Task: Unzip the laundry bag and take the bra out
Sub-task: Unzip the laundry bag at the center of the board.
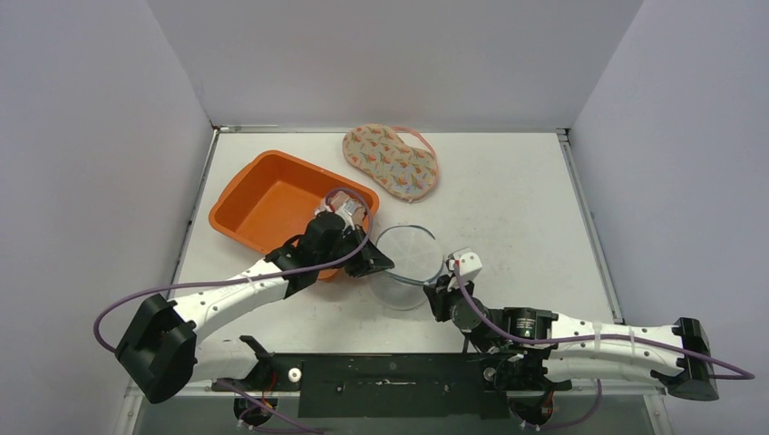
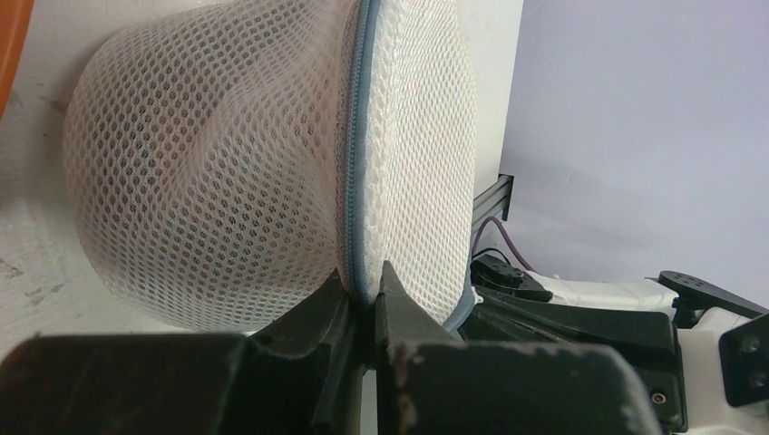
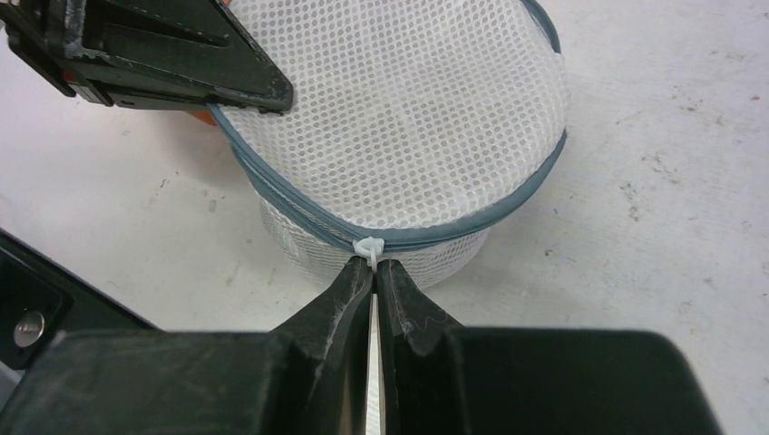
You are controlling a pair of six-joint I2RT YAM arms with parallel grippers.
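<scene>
The laundry bag [image 1: 407,258] is a round white mesh drum with a blue-grey zipper round its rim, standing on the table mid-front. My left gripper [image 1: 381,265] is shut on the bag's left rim; in the left wrist view [image 2: 367,294] its jaws pinch the zipper seam [image 2: 355,163]. My right gripper [image 1: 442,283] is at the bag's right side. In the right wrist view [image 3: 374,265] it is shut on the white zipper pull [image 3: 368,246]. The zipper [image 3: 472,217] looks closed. The bra is hidden; only a faint pinkish shade shows through the mesh [image 2: 227,172].
An orange bin [image 1: 272,204] stands just left of and behind the bag, beside my left wrist. A patterned fabric piece with a pink edge [image 1: 391,161] lies at the back centre. White walls enclose the table on three sides.
</scene>
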